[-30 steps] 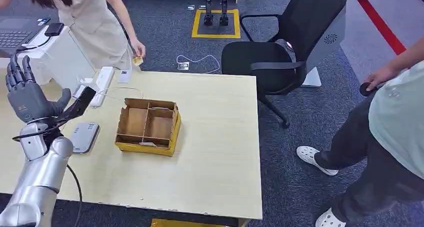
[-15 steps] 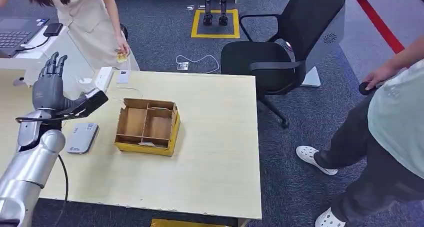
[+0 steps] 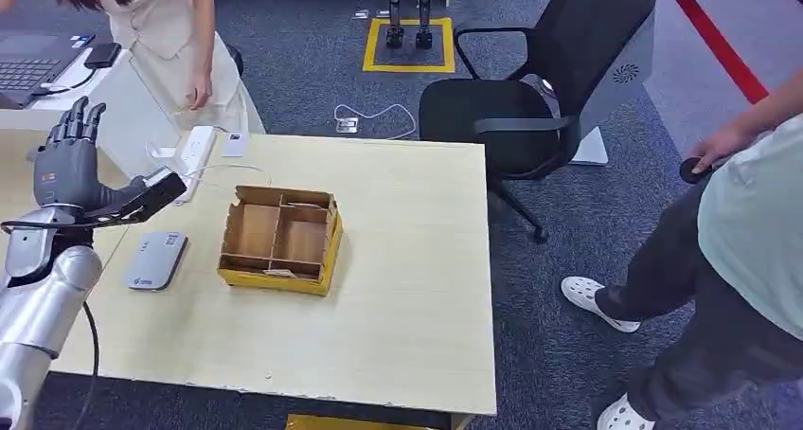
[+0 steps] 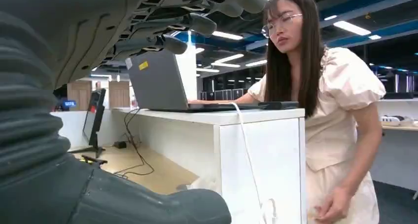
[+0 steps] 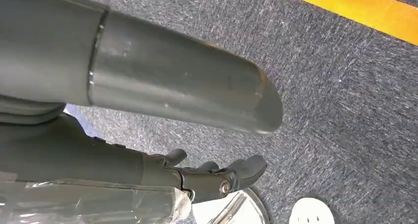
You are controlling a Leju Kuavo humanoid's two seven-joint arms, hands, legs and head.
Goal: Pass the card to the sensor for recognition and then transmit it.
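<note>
My left hand (image 3: 66, 170) is raised over the table's left end, fingers spread and pointing up, thumb out to the side, holding nothing. In the left wrist view its fingers (image 4: 187, 24) stand apart from the thumb (image 4: 148, 204). The grey card sensor (image 3: 153, 259) lies flat on the table just below that hand. A person in a cream dress (image 3: 175, 42) stands behind the far left corner with one hand (image 3: 199, 97) lowered; I cannot make out a card in it. My right hand (image 5: 207, 135) hangs over the carpet, empty, with its thumb apart from its fingers.
A yellow cardboard box with compartments (image 3: 279, 239) sits mid-table beside the sensor. A white power strip (image 3: 194, 151) and cable lie at the far left edge. A black office chair (image 3: 530, 98) stands behind the table. A second person (image 3: 739, 241) stands at right.
My left hand swung right, then back left, staying raised and empty. The person's hand, which held a small yellowish card by the table's far edge, drew back toward their body.
</note>
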